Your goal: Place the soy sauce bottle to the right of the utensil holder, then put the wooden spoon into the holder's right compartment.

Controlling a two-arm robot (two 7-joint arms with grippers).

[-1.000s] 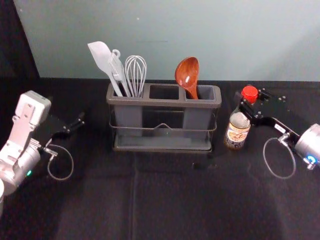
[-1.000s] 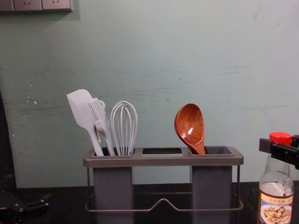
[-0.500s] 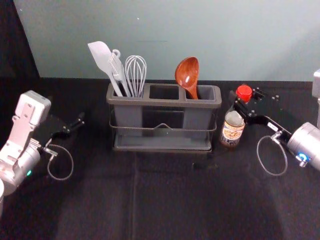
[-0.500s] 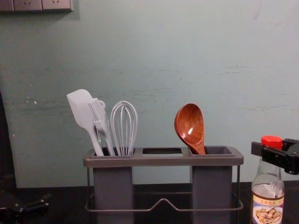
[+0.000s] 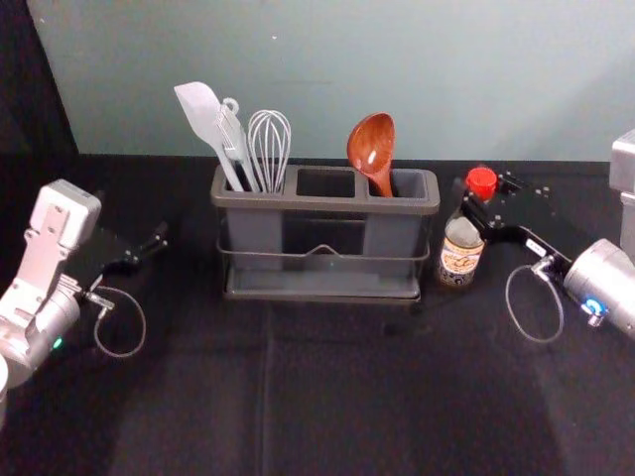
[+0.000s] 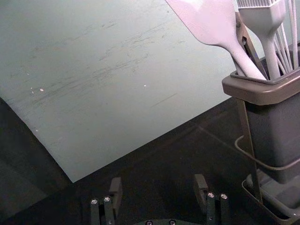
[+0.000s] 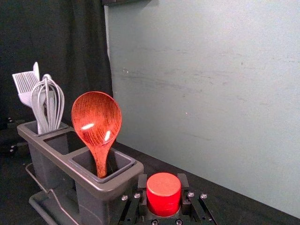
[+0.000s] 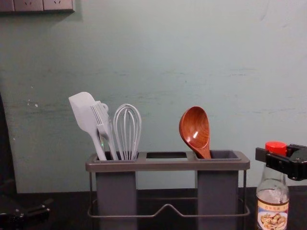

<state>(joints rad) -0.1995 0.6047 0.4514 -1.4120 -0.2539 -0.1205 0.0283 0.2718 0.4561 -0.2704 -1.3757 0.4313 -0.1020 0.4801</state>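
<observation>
At the right of the head view, you have the right pincer (image 5: 479,197), closed round the neck of the soy sauce bottle (image 5: 460,256). Bottle: upright, just beside the utensil holder's (image 5: 325,205) right end. Chest view, lower right, gives you its picture label (image 8: 273,218) side-on; right wrist view adds the red cap (image 7: 163,191) from above, between the jaws.

Wooden spoon (image 5: 371,145): one, upper middle of the head view, bowl up, leaning, in the holder's right compartment (image 5: 410,182).

Left compartment: pale spatula (image 5: 201,113), brush (image 8: 99,116), whisk (image 5: 269,141).

Left pincer (image 5: 132,217): parked, head view's left side; your left wrist view shows its jaws wide apart.
</observation>
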